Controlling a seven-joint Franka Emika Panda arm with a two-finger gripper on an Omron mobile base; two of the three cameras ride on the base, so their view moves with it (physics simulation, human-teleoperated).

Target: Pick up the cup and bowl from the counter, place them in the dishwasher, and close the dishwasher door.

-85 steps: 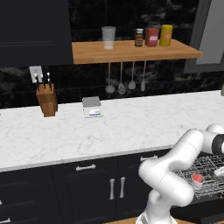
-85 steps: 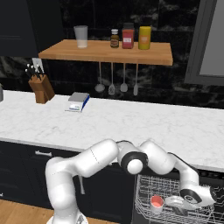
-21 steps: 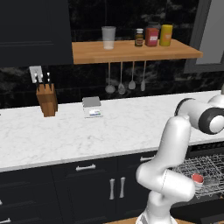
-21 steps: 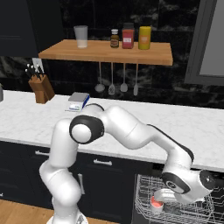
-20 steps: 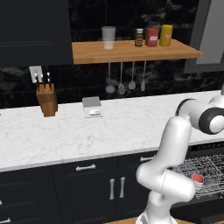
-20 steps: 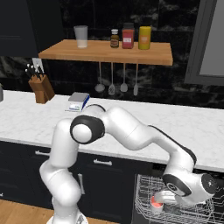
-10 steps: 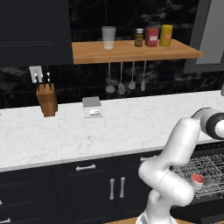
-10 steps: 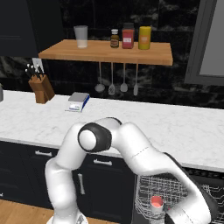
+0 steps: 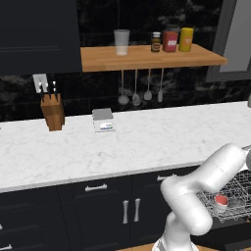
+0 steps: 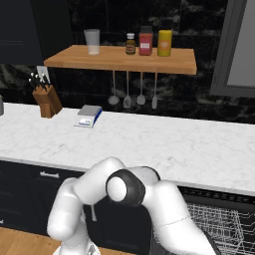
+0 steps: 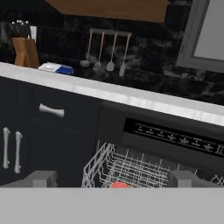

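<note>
now the cup [image 9: 221,200] sits in the wire rack [image 9: 234,196] of the dishwasher [image 11: 175,140], which is pulled out below the counter [image 9: 127,142]. in the hand view the claw [image 11: 114,179] is wide open and holds nothing, its tips apart just above the rack. a knife block [image 9: 53,112] stands far off on the counter.

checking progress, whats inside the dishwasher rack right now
The red cup sits in the wire rack; its top also peeks up in the hand view. No bowl shows there, but the arm covers part of the rack, so I cannot rule one out.
</note>
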